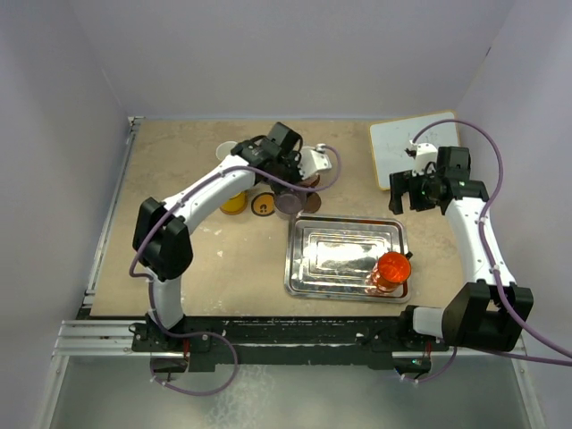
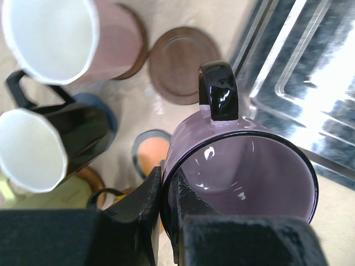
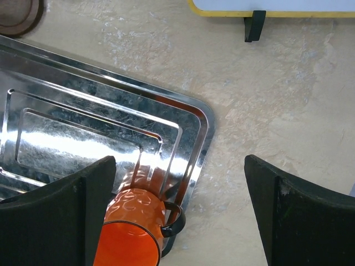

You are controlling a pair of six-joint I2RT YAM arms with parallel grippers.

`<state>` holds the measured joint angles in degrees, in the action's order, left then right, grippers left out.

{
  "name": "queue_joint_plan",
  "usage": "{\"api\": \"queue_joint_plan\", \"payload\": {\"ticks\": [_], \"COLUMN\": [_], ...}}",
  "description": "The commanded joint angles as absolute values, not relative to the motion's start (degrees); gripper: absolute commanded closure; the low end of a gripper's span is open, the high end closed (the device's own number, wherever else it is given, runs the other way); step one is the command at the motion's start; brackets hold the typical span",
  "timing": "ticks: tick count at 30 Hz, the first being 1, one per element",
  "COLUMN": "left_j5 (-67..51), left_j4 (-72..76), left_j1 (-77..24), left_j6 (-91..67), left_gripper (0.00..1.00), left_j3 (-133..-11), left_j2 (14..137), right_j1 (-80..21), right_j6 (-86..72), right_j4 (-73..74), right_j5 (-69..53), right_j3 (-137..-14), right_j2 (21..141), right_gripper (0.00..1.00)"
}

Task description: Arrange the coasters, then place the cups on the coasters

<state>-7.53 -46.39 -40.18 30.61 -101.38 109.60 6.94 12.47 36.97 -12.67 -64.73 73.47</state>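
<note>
The beige table sits inside pale walls on three sides, with both arms bolted at its near edge. The left arm reaches to the middle of the far half. Its left tool is pinched nearly shut on the wall of the greyish-purple cup, one finger inside the rim and one outside. The cup is upright with its black handle pointing right, just off the far left corner of the steel tray. Its base is clear of the table.

The right tool hangs with its jaws spread wide, holding nothing. It is over bare table between the tray and a white board with a yellow edge in the far right corner.

In the tray's near right corner stands the orange-red cup; nothing else lies in the tray.

Beyond the held cup, the pinkish cup sits on a dark brown coaster. The black cup sits on the blue coaster. A second dark brown coaster lies bare, and the black coaster with an orange centre shows beside the purple cup.
</note>
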Motion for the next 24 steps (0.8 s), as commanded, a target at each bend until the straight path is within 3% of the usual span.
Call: {"api": "queue_joint_plan", "payload": {"ticks": [1,10,24], "left_j5": [-7.13,-9.47,-7.41], "left_j4": [-39.89,-34.63,-30.33], "left_j1": [-34.86,-27.95,-26.72], "left_j6": [29.51,30.05,24.71], "left_gripper": [0.97,0.97,0.97], "left_j3": [-101.33,-99.53,-96.42], "left_j2": [106.08,108.22,111.30], "right_j1": [7.38,7.36,7.34], "right_j6": [13.06,13.01,12.66], "right_j4": [36.68,36.80,36.52], "right_j5": [-13.87,-15.33,-16.76], "right_j3": [-65.42,-65.48,-65.98], "right_j2": [73.05,73.73,75.62], "right_gripper": [0.00,0.00,0.00]}}
